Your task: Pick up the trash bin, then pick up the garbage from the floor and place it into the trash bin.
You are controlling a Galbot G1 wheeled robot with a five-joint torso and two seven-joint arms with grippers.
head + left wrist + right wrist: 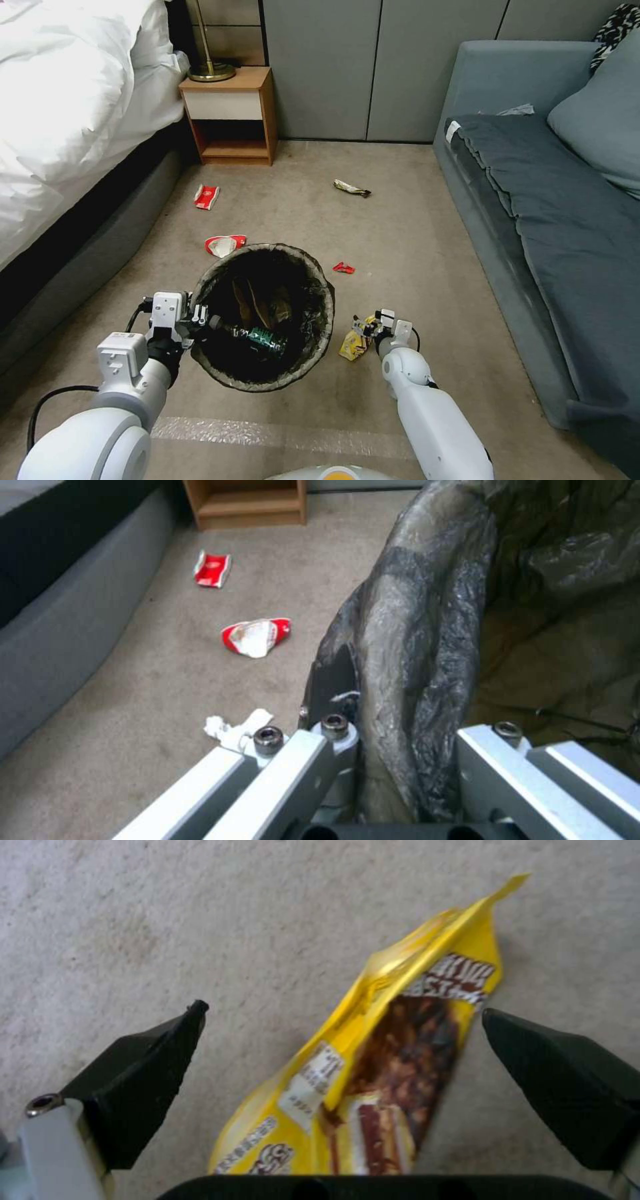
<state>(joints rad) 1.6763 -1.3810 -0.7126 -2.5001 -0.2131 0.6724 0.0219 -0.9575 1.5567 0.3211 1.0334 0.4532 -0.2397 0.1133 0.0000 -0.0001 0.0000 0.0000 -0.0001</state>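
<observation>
Trash bin [267, 313], lined with a dark bag, hung off the carpet [413, 227] in the left gripper [200, 320], whose fingers were clamped on its rim nearest the bed. A green-labelled bottle [263, 338] and some brownish wrappers already lay inside, so the bin step looked done and collection appeared partly through. The right gripper [340, 1025] sat low beside the bin, fingers spread apart, with a yellow snack wrapper [380, 1065] between them and not yet pinched, judging by the gaps on both sides. Still on the carpet were a red-and-white packet [207, 197] near the bed's edge, a second red-and-white piece [225, 245] just beyond the bin's far rim, a small red scrap [344, 268], a dark wrapper [351, 189] toward the far wall, and crumpled white paper [230, 726] under the left gripper. Several pieces therefore seemed left to gather.
</observation>
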